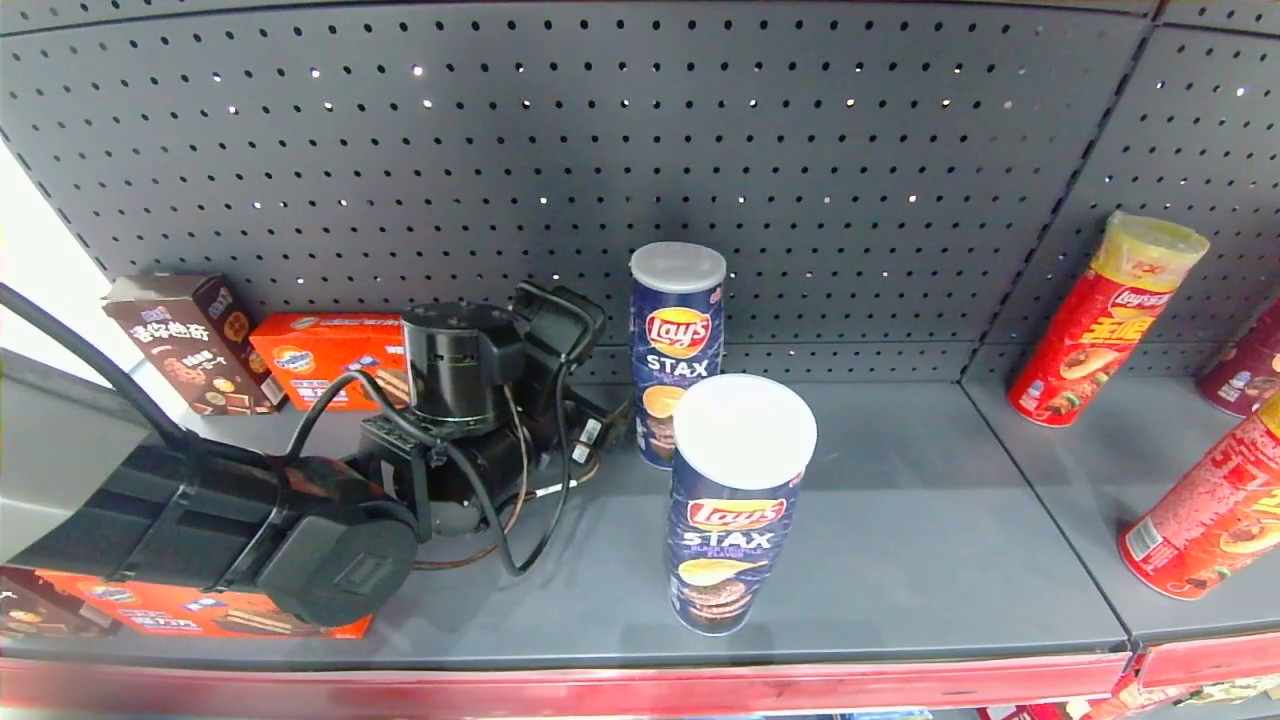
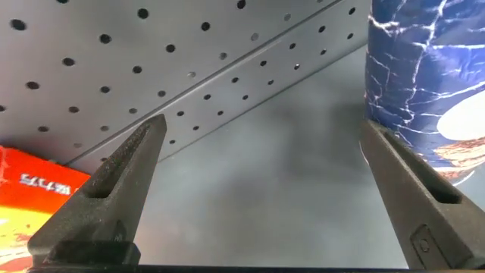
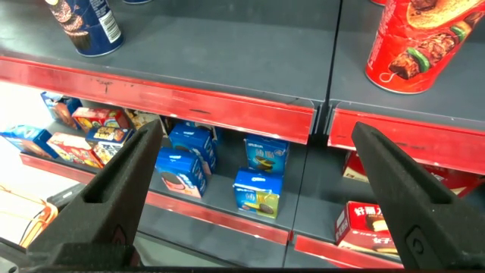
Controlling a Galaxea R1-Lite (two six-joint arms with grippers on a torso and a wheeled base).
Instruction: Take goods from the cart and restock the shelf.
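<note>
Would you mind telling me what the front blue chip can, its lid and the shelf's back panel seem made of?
The front blue chip can: probably a cardboard tube with glossy printed wrap, judging by its sheen. Its lid: likely matte white plastic, smooth and evenly pale. The back panel: apparently grey-painted sheet metal, given the regular punched holes.

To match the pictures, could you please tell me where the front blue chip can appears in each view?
Head view: the front blue can stands mid-shelf, near the red shelf edge.
Left wrist view: a blue can rises close by; whether it is the front or the rear one cannot be told.
Right wrist view: the front blue can stands just behind the red shelf edge.
Shared landmark: the red shelf edge, in the head and right wrist views.
</note>
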